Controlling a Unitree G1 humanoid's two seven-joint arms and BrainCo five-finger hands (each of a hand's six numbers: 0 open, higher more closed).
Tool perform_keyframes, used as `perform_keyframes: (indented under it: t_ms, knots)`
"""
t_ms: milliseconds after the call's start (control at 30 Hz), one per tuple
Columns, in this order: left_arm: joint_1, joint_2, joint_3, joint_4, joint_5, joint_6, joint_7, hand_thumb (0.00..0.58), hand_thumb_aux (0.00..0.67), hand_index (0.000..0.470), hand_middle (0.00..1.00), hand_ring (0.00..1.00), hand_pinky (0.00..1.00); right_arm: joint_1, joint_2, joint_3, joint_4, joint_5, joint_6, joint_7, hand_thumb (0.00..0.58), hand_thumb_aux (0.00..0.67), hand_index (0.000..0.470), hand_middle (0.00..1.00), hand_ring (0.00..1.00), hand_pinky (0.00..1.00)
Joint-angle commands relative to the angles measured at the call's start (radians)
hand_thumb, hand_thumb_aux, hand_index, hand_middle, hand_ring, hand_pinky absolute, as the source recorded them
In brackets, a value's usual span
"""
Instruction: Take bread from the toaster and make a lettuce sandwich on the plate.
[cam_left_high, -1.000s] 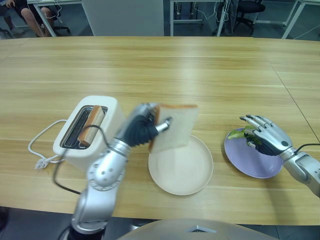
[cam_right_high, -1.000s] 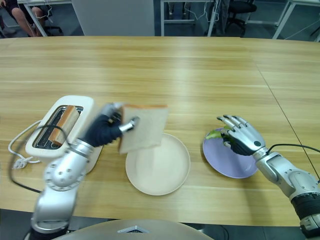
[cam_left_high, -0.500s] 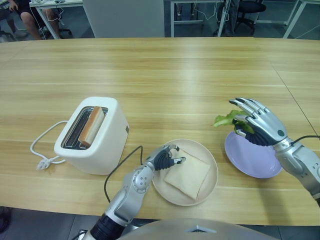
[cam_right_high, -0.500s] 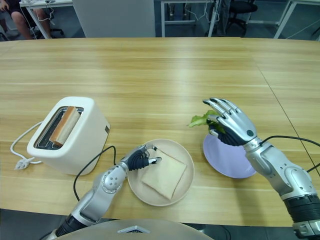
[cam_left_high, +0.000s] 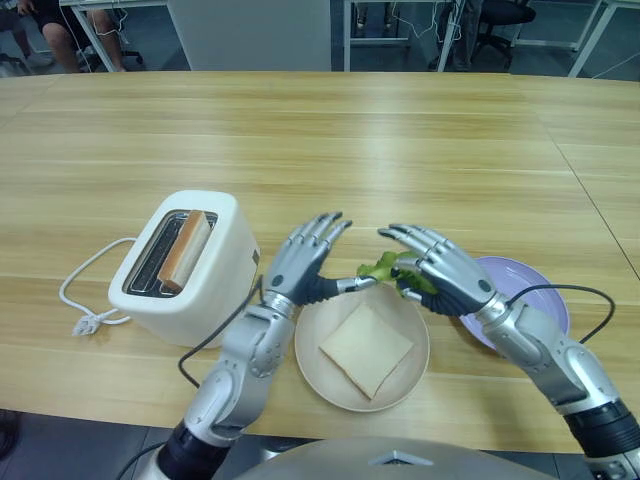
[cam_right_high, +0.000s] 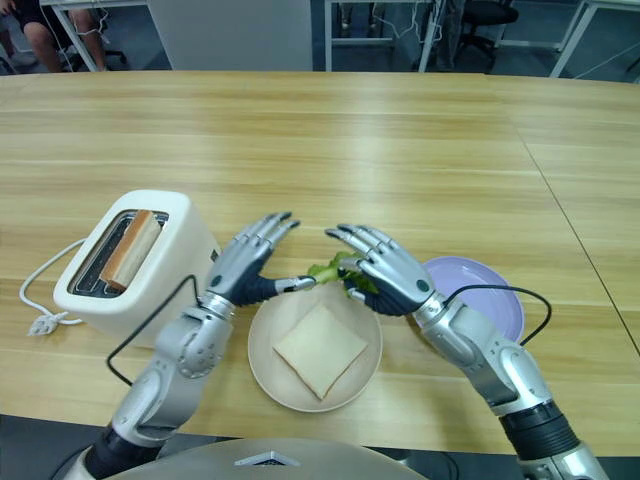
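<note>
Over the far rim of the round beige plate (cam_left_high: 312, 360): right hand (cam_left_high: 447, 283) fingers (cam_left_high: 408, 236) curled down, clamped on the ruffled green lettuce leaf (cam_left_high: 383, 266), held just above the plate edge, not yet on bread. Left hand (cam_left_high: 298, 266) just beside, fingers (cam_left_high: 322, 226) spread apart, gripping nothing; thumb tip near or touching the leaf, cannot tell which. Below both, square white bread slice (cam_left_high: 366, 348) flat in the beige plate, bare. Further left, white two-slot toaster (cam_left_high: 215, 290) on the light wooden desk (cam_left_high: 350, 130), toasted bread slice (cam_left_high: 187, 250) upright in one slot. Right of the beige plate, round purple plate (cam_left_high: 530, 272), partly behind the right arm.

Step in hand, by judgement: lay lettuce on the slice. Bring the leaf back until centred over the bread, lower close before release, open slowly to avoid clinging or a flop over the rim. Keep the left hand off the slice.

Count: two hands, two plates, two bread slices, one lettuce leaf, one toaster.
</note>
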Motion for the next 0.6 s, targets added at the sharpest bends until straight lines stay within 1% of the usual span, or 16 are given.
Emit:
perform_keyframes:
  t_ms: [33,100,200,300,367,467,533,600]
  knots:
    - [0.054,0.013,0.172,-0.213,0.016,0.023,-0.057,0.0,0.0,0.0,0.0,0.0,0.0,0.016,0.031,0.06,-0.006,-0.028,-0.013,0.046,0.58,0.67,0.46,0.0,0.0,0.0]
    - [0.072,0.026,0.277,-0.293,0.015,0.03,-0.087,0.0,0.0,0.0,0.0,0.0,0.0,0.023,0.05,0.093,-0.008,-0.041,-0.017,0.061,0.58,0.67,0.46,0.0,0.0,0.0]
    - [0.087,0.054,0.442,-0.349,0.005,0.048,-0.138,0.0,0.0,0.0,0.0,0.0,0.0,0.04,0.071,0.138,0.004,-0.068,-0.022,0.081,0.58,0.67,0.46,0.0,0.0,0.0]
    - [0.119,0.096,0.616,-0.347,0.005,0.061,-0.18,0.0,0.0,0.0,0.0,0.0,0.0,0.057,0.067,0.177,0.019,-0.086,-0.035,0.105,0.58,0.67,0.46,0.0,0.0,0.0]
    - [0.141,0.116,0.695,-0.326,0.007,0.06,-0.196,0.0,0.0,0.0,0.0,0.0,0.0,0.066,0.062,0.19,0.024,-0.091,-0.04,0.115,0.58,0.67,0.46,0.0,0.0,0.0]
    - [0.197,0.129,0.761,-0.25,0.032,0.059,-0.215,0.0,0.0,0.0,0.0,0.0,0.0,0.075,0.052,0.212,0.038,-0.118,-0.05,0.121,0.58,0.67,0.46,0.0,0.0,0.0]
    - [0.239,0.138,0.757,-0.179,0.071,0.06,-0.236,0.0,0.0,0.0,0.0,0.0,0.0,0.079,0.046,0.223,0.049,-0.138,-0.052,0.124,0.58,0.67,0.46,0.0,0.0,0.0]
    - [0.266,0.132,0.718,-0.111,0.109,0.067,-0.259,0.0,0.0,0.0,0.0,0.0,0.0,0.082,0.037,0.227,0.057,-0.156,-0.046,0.131,0.58,0.67,0.46,0.0,0.0,0.0]
